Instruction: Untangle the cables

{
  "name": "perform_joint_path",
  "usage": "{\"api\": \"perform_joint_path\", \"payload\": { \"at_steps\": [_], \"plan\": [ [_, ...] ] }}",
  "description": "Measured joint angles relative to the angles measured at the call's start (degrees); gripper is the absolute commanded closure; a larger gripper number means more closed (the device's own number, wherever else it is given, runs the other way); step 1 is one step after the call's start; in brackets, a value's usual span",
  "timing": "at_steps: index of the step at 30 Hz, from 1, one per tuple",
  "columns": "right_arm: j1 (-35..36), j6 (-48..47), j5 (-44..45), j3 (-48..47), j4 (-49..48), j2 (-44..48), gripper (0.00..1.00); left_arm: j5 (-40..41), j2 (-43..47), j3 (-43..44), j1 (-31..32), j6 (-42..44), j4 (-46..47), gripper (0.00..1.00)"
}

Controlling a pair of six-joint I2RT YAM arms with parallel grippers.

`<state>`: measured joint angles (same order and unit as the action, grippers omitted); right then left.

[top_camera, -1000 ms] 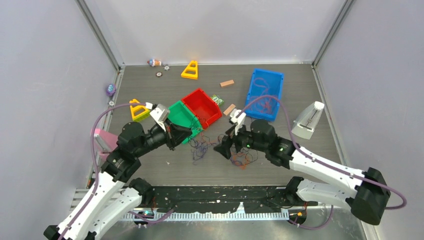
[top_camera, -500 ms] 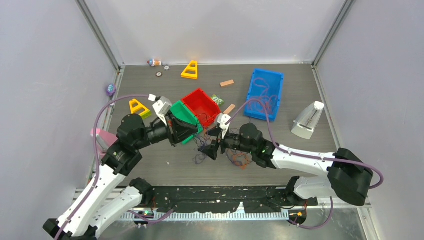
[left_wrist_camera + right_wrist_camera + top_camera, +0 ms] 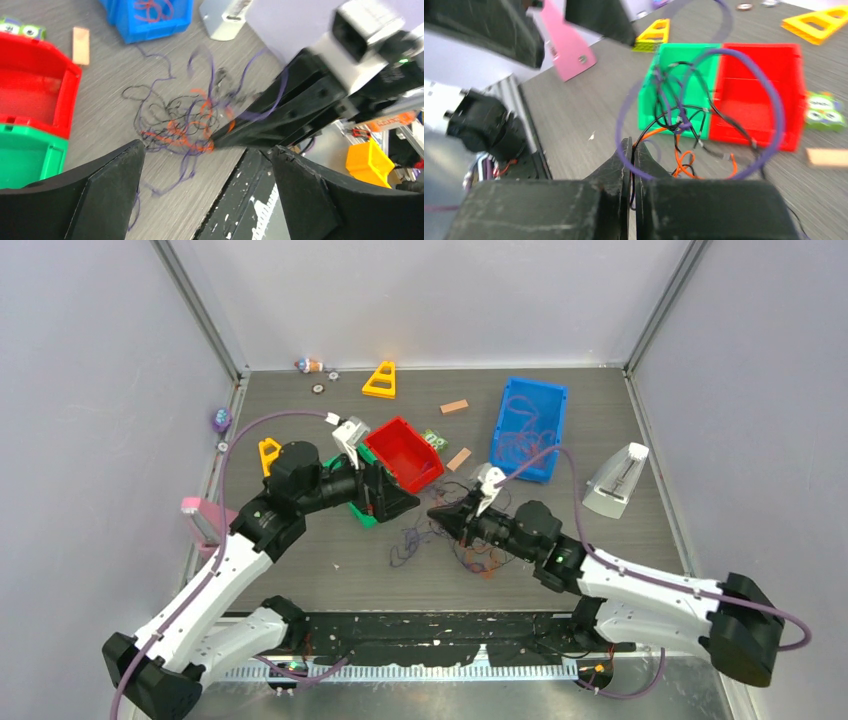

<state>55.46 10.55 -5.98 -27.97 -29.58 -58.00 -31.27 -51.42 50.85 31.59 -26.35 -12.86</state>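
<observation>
My right gripper [image 3: 629, 145] is clenched on a black strand of the cables [image 3: 185, 120], and the tangle lies on the desk [image 3: 320, 580] in front of the red bin [image 3: 405, 452]. My left gripper [image 3: 206, 150] hangs released near it, jaws wide apart.

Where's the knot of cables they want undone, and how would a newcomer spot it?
On the dark table, find the red bin in the middle. Just nearer the arms lies the cable tangle, thin orange and purple-black strands on bare tabletop. Unlike the loose strands inside the blue bin, this heap is pinched by the right tool.
</observation>
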Motion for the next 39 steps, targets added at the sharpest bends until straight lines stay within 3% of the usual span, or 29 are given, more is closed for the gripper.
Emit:
{"api": "perform_joint_path", "payload": {
  "at_steps": [8, 13, 20, 32, 39],
  "plan": [
    [-1.8, 8.0, 27.4, 2.0, 14.4, 17.3, 0.95, 9.5, -1.4, -1.3, 0.5, 1.6, -6.7, 0.01],
    [-3.5, 10.7, 37.8, 0.5, 25.1, 19.6, 0.95, 15.7, -6.6, -5.0, 4.1, 3.1, -9.1, 0.01],
    [-4.0, 13.8, 40.9, 0.2, 33.1, 17.0, 0.95, 21.3, -21.3, -6.3, 12.3, 4.5, -7.2, 0.00],
    [-4.3, 15.8, 40.8, 0.2, 33.8, 18.0, 0.95, 33.1, -41.3, 6.1, 14.9, 9.8, -5.9, 0.01],
    [-5.0, 15.7, 40.9, 0.2, 34.0, 20.6, 0.95, 33.3, -48.0, 7.8, 17.2, 10.1, -3.9, 0.19]
  ]
}}
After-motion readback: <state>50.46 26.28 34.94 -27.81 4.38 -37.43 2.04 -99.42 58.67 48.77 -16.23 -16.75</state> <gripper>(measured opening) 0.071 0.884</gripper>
